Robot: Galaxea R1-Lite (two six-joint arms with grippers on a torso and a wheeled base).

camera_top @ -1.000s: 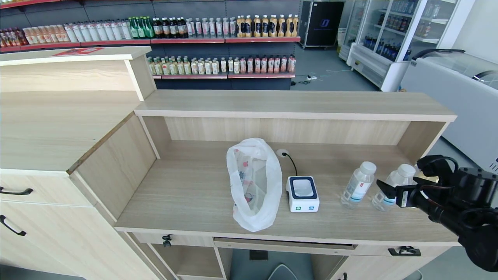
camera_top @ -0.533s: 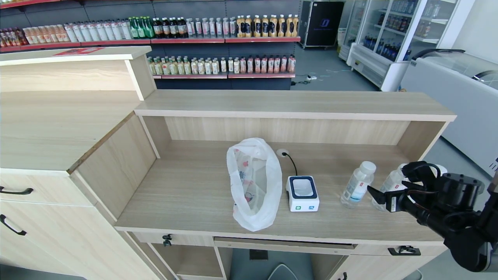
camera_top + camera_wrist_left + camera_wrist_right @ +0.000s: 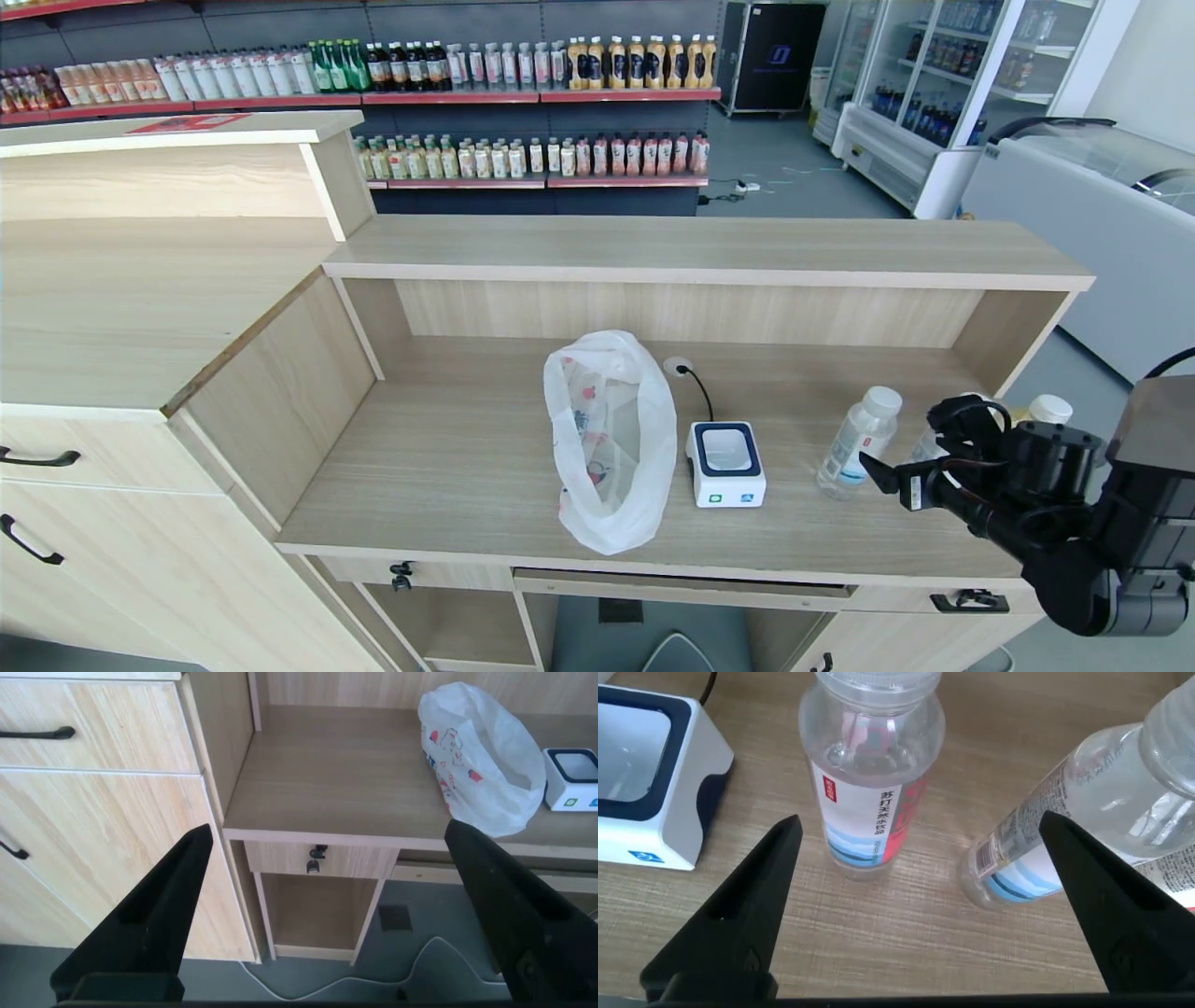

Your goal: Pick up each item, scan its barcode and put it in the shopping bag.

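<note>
At the woodgrain counter (image 3: 467, 467), the right gripper (image 3: 920, 826) gapes unclenched facing a clear, cylindrical, white-capped plastic bottle (image 3: 859, 439).

On the counter (image 3: 448, 467), the shopping bag (image 3: 611, 439) lies at the middle, with the scanner (image 3: 726, 464) just right of it. Farther right stand the left bottle (image 3: 859, 443) and the right bottle (image 3: 1050, 409), side by side and apart. The right gripper (image 3: 920, 826) hangs on their near side.

Retail shop, checkout counter (image 3: 467, 467) | drink bottles (image 3: 635, 63) ranked on red-edged shelves (image 3: 448, 97) | glass-door coolers (image 3: 943, 84) behind | barcode scanner (image 3: 726, 464) on the desk
</note>
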